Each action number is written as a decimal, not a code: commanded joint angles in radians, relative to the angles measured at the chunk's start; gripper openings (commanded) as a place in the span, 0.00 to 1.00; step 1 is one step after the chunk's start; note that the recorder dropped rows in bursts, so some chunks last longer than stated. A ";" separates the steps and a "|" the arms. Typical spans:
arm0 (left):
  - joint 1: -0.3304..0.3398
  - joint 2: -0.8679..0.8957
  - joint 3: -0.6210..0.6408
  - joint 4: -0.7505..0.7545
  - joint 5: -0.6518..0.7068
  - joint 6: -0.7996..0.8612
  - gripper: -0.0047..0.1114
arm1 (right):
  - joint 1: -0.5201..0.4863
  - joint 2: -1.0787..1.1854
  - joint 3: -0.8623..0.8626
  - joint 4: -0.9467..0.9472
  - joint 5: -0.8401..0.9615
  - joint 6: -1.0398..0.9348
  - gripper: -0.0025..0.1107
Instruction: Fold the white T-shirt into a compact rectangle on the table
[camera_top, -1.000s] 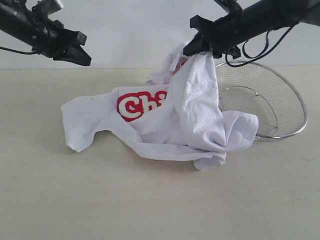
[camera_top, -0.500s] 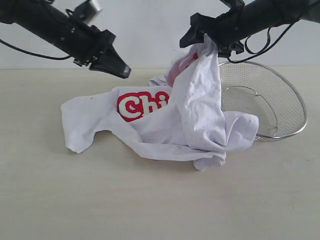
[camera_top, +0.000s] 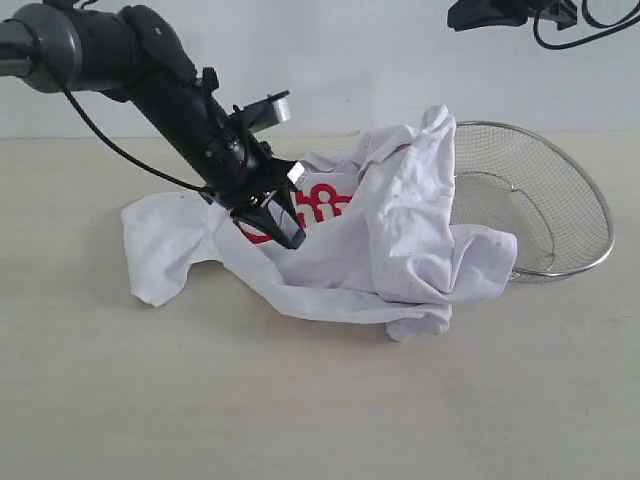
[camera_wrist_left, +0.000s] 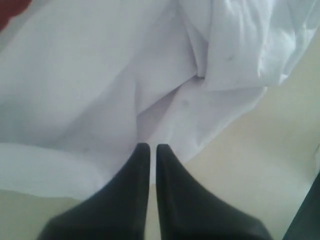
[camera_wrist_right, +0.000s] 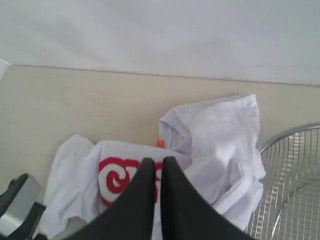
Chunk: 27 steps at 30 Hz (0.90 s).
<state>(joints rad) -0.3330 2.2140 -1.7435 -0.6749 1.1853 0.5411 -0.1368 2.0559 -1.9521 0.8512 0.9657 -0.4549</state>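
In the left wrist view the left pincer is seen clenched. Its two dark fingers are pressed side by side with only a slit between them, and no cloth is caught there. Just ahead of the tips the white T-shirt is spread in rumpled folds, and bare table is exposed beyond the hem.

By the exterior view this pincer is shown held in the air above the shirt.

The right pincer is likewise clenched on nothing. Well below it the crumpled shirt is laid on the table, with a wire-mesh basket just beside it. Its height, far above the heap, is revealed in the exterior view and the right wrist view.
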 joint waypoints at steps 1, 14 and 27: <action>-0.033 0.025 -0.001 0.006 0.001 -0.027 0.08 | -0.003 -0.034 -0.002 -0.026 0.129 -0.023 0.02; -0.060 0.101 0.001 0.029 -0.015 -0.078 0.08 | -0.024 -0.077 -0.002 -0.069 0.219 -0.027 0.02; -0.060 0.112 0.005 0.243 0.036 -0.148 0.08 | -0.082 -0.077 0.232 -0.339 0.095 0.055 0.02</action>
<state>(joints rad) -0.3872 2.3289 -1.7415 -0.5002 1.2006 0.4156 -0.1845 1.9834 -1.7734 0.5492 1.1227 -0.4065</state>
